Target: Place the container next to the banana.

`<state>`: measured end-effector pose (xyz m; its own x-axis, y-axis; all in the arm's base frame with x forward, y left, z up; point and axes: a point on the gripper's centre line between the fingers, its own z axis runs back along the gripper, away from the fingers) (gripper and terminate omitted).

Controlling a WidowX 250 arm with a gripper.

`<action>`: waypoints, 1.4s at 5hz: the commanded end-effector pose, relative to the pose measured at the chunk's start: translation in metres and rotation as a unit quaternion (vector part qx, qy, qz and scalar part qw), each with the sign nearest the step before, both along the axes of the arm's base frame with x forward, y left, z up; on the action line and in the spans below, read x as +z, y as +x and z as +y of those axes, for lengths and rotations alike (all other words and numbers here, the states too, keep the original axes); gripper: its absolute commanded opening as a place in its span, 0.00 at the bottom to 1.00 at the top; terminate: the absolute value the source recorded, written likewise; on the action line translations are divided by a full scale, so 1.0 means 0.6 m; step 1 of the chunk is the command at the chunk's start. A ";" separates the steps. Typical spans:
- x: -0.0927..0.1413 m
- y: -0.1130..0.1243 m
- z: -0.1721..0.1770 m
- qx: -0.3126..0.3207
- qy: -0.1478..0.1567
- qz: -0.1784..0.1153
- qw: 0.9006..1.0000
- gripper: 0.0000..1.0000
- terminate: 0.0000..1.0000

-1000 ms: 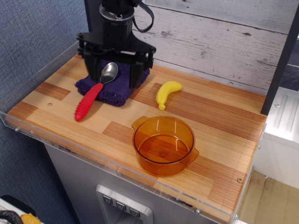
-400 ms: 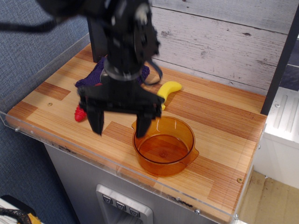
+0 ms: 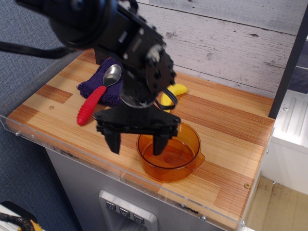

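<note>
The amber-orange transparent container (image 3: 179,155) stands near the front edge of the wooden table. The yellow banana (image 3: 176,90) lies behind it, partly hidden by my arm. My black gripper (image 3: 136,142) is open, jaws pointing down, hovering at the container's left rim. One fingertip (image 3: 159,146) is over the inside of the pot, the other (image 3: 115,143) is outside it on the left. It holds nothing.
A red-handled metal spoon (image 3: 96,96) rests on a purple cloth (image 3: 97,83) at the back left. A clear acrylic rim (image 3: 62,147) runs along the table's front and left edges. A plank wall stands behind.
My gripper has swung from above the purple cloth forward and right, coming down to the container's left rim. The spoon and cloth show again. The container and banana have not moved.
</note>
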<state>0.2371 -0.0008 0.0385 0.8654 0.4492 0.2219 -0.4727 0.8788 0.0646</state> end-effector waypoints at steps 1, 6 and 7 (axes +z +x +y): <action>-0.017 0.014 -0.008 0.016 -0.010 -0.004 1.000 1.00 0.00; -0.008 0.021 -0.009 0.051 -0.055 -0.005 0.997 0.00 0.00; 0.010 0.048 -0.014 0.047 -0.052 -0.024 0.997 0.00 0.00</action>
